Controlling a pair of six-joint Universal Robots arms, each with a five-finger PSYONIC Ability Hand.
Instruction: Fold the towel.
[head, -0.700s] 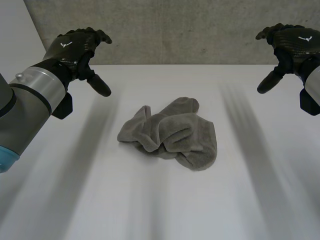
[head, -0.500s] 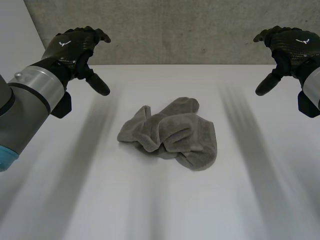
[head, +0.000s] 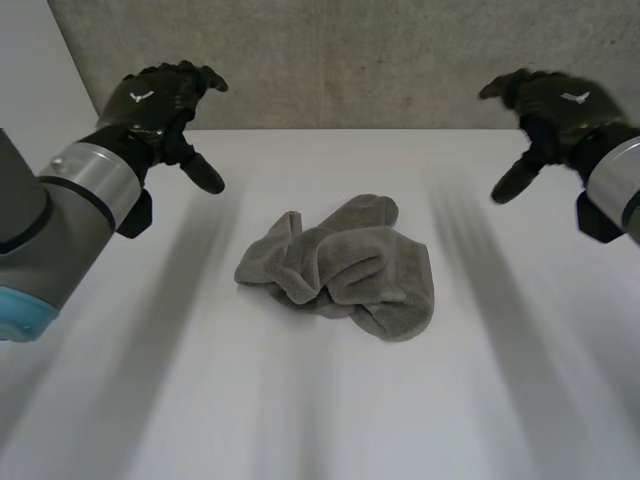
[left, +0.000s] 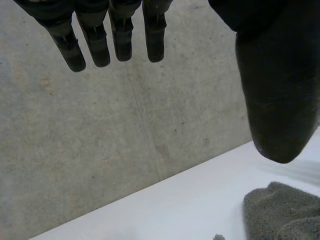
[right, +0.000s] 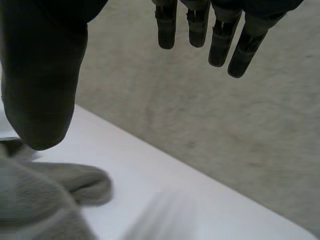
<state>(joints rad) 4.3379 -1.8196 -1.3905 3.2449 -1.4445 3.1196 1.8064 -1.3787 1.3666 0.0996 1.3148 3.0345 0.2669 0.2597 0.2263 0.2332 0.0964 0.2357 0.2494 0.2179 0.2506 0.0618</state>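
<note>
Grey towel (head: 340, 268) lies crumpled in the middle of the worktop (head: 300, 410), left hand (head: 152, 108) and right hand (head: 556, 108) hover well apart either side, fingers released and empty; probably best to pinch two adjacent corners and spread it flat before folding.

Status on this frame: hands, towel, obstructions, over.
Left hand open, right hand open, both apart from towel. Towel crumpled on table, untouched. Nothing in the way.
</note>
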